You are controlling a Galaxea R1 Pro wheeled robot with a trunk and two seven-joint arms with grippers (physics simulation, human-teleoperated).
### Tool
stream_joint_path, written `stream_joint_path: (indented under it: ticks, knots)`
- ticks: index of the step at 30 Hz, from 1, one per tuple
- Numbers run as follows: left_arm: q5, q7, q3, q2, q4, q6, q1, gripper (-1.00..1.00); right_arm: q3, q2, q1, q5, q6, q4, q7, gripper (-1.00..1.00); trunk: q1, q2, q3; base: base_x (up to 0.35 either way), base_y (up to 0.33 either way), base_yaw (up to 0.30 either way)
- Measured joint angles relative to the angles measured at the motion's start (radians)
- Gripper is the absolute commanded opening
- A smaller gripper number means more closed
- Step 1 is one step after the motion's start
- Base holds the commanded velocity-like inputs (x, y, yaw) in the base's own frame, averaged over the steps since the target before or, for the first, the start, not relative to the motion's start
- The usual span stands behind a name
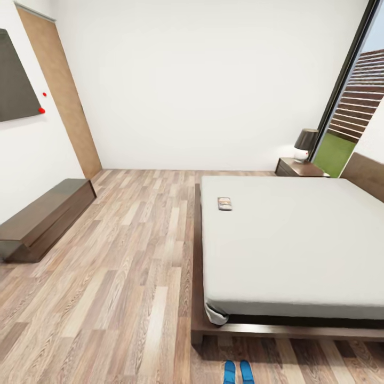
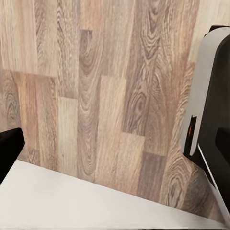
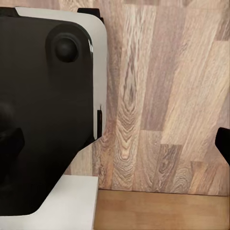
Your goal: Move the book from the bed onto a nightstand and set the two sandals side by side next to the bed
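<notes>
Room: white walls, a brown wood wall panel (image 1: 63, 90) at 10 o'clock, a dark-framed window (image 1: 341, 90) at 2 o'clock, wood-plank floor (image 1: 122, 277) throughout.
Bed: the bed (image 1: 298, 245) takes up the right half of the head view from 2 to 4 o'clock, with a plain pale mattress on a dark wooden platform frame.
Bench: a low dark wooden bench (image 1: 45, 216) stands against the wall at 9 o'clock, well apart from the bed.
Nightstand: the nightstand (image 1: 300, 168) stands at 2 o'clock beside the bed's far end, with a dark-shaded lamp (image 1: 305, 144) on top (room for the book looks tight but possible).
Sandals: the sandals (image 1: 238, 371) lie side by side on the floor at 6 o'clock, near the bed's near end; judged from this, that part looks about done.
Book: the book (image 1: 225, 203) lies flat on the mattress near its left edge, just past centre at about 1 o'clock.
Step in hand: approaching the book, which is untouched.
Next move: drive along the bed's left side, close enough to reach over the frame.
Tool, left: a dark fingertip (image 2: 8, 151) shows over floor; I cannot tell how wide it stands, and nothing is seen in it.
Tool, right: dark fingertips (image 3: 10, 148) at the edges of its wrist view, over floor; spread not readable.
</notes>
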Motion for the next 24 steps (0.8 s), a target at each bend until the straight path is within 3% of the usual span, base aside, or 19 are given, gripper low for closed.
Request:
stream_joint_path:
  ticks: [24]
  knots:
    - [0.000, 0.000, 0.000, -0.001, 0.000, 0.000, 0.000, 1.00, 0.000, 0.000, 0.000, 0.000, 0.000, 0.000, 0.000, 1.00, 0.000, 0.000, -0.014, -0.002, 0.025, 0.252]
